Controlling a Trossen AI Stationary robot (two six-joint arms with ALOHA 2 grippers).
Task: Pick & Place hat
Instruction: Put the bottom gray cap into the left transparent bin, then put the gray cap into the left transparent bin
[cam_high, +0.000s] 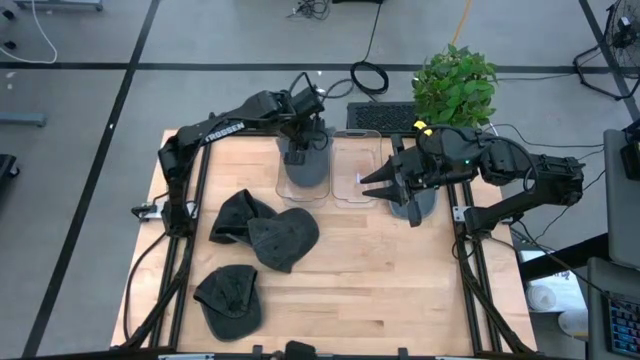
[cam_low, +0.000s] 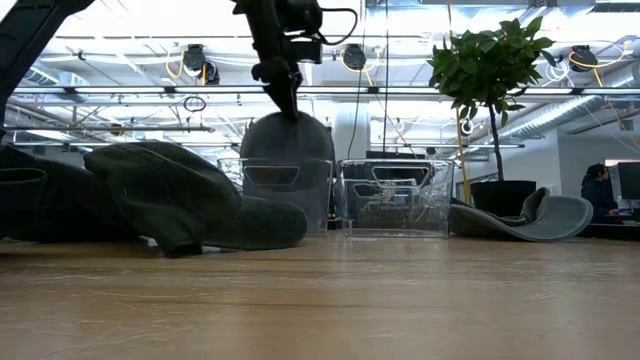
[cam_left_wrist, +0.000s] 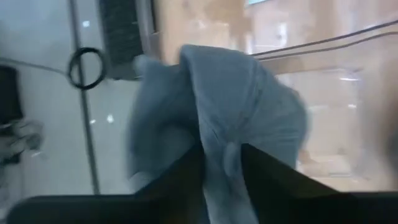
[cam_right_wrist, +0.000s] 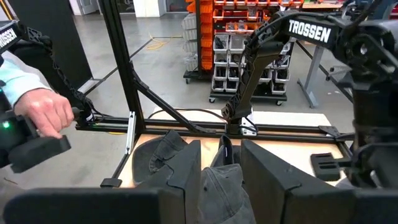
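Near table half crowded by three hats (cam_high: 283, 238); front edge bare; clear bins (cam_high: 357, 170) block rear.

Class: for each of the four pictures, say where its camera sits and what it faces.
High: overhead, facing down on table, both arms.
Low: table height, facing clear bins; left arm above.
Left wrist: over the left bin, left gripper on a grey hat.
Right wrist: behind right gripper, facing across the table.
Shared: that hat, high and low.
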